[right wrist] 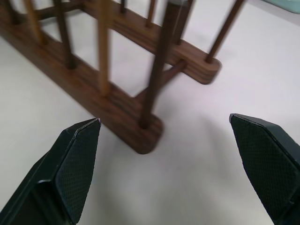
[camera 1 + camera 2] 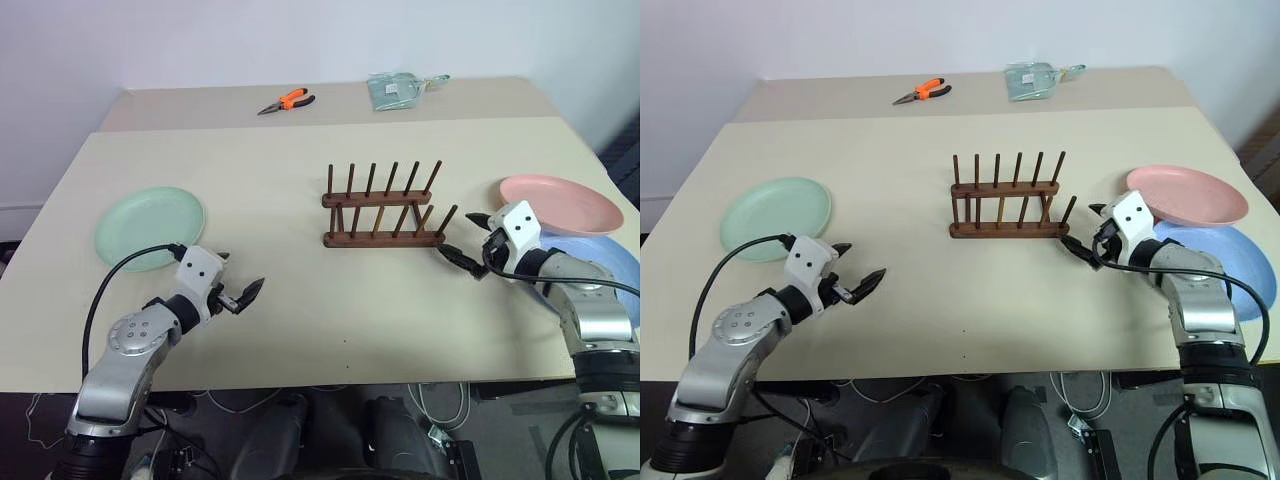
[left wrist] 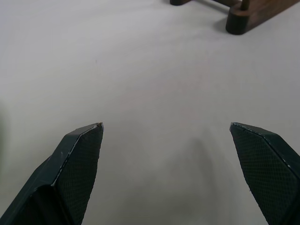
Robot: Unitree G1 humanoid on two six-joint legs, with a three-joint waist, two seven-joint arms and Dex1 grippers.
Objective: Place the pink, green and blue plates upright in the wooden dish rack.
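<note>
Head views: the wooden dish rack (image 2: 385,207) stood empty at mid-surface (image 2: 280,300). The green plate (image 2: 150,227) lay flat on the left, just behind the left pincer (image 2: 240,291), which hovered wide open, holding nothing. The pink plate (image 2: 560,203) lay flat on the right, overlapping the blue plate (image 2: 590,262) nearer the front edge. The right pincer (image 2: 468,243) was spread wide and empty, just beside the rack's right end, the pink plate close behind it.

Left wrist view: both fingers (image 3: 77,159) stood far apart over bare surface; the rack's end was ahead, well apart.

Right wrist view: the fingers (image 1: 77,161) were spread wide, the rack's end rail near, untouched.
</note>
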